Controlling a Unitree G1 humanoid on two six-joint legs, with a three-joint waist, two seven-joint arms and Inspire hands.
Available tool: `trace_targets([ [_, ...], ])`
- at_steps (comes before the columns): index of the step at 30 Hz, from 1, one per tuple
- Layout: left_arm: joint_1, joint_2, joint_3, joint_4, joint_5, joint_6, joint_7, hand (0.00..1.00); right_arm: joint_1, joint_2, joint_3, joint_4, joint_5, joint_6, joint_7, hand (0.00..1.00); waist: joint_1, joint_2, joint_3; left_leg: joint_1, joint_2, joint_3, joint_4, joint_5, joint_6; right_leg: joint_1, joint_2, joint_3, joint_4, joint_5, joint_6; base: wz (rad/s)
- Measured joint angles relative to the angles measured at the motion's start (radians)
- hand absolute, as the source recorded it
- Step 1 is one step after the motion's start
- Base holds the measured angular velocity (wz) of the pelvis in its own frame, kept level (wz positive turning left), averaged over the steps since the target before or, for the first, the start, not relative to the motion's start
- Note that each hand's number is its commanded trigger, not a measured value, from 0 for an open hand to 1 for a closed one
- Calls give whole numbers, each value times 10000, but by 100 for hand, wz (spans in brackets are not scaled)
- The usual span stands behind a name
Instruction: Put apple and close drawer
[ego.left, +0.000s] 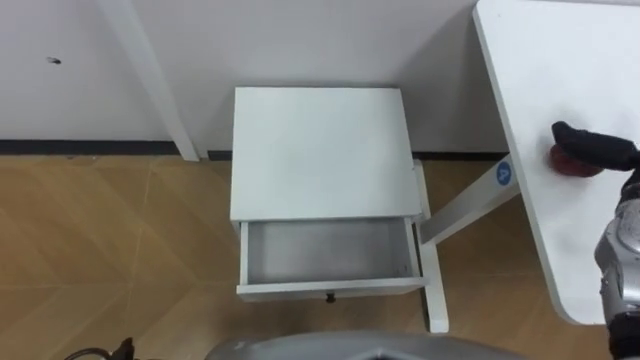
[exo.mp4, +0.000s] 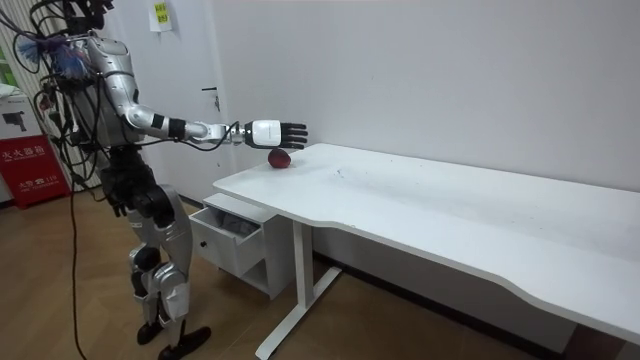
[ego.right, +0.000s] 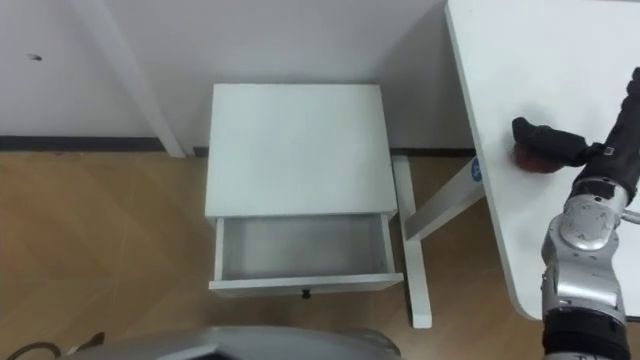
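Robot: stands on the wooden floor (ego.left: 100, 250) in front of a small white cabinet (ego.left: 320, 150), with its right arm stretched out sideways over the tabletop (ego.left: 560, 60).
Right robot hand (ego.left: 595, 147): released, with its dark fingers held out straight. It hangs just over the apple, and in the room view a small gap shows between the two.
Apple (ego.left: 572, 165): red, lying on the tabletop near the corner closest to the cabinet. The fingers above it partly cover it in the eye views.
Drawer (ego.left: 325, 255): pulled out of the cabinet toward the robot, its grey inside bare, with a small dark knob (ego.left: 330, 297) at the middle of its front panel.
Cabinet: set against the white wall, just beside the tabletop's white leg (ego.left: 470, 205) and foot.
Apple and drawer: well apart, with the apple up on the tabletop to the robot's right and the drawer low down in front of the robot.
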Motion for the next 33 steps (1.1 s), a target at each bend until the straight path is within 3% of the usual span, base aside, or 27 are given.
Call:
trace_targets([
  [13,16,-9,-5,45,-101,17,-203,0,0,16,145,-13,-15,0,592,0,-52,-19,16,25,-2,-31,5,0,0,114,-11,-104,-17,0,0,1],
  [24,116,-12,-182,109,-79,13,-115,0,-21,51,158,817,-14,1,1138,0,-50,105,88,14,-3,-33,-3,0,0,116,-7,-103,-26,0,0,0],
  [32,139,1,-212,105,12,12,-103,0,-17,50,450,1119,-299,-15,1343,0,-72,106,77,16,-2,-37,5,-1,0,122,-8,-111,-26,0,0,0],
  [33,169,5,-212,104,15,12,-99,0,-19,50,519,1129,-409,-27,1348,14,-71,114,73,15,-3,-37,5,-1,0,121,-8,-111,-27,0,0,0],
])
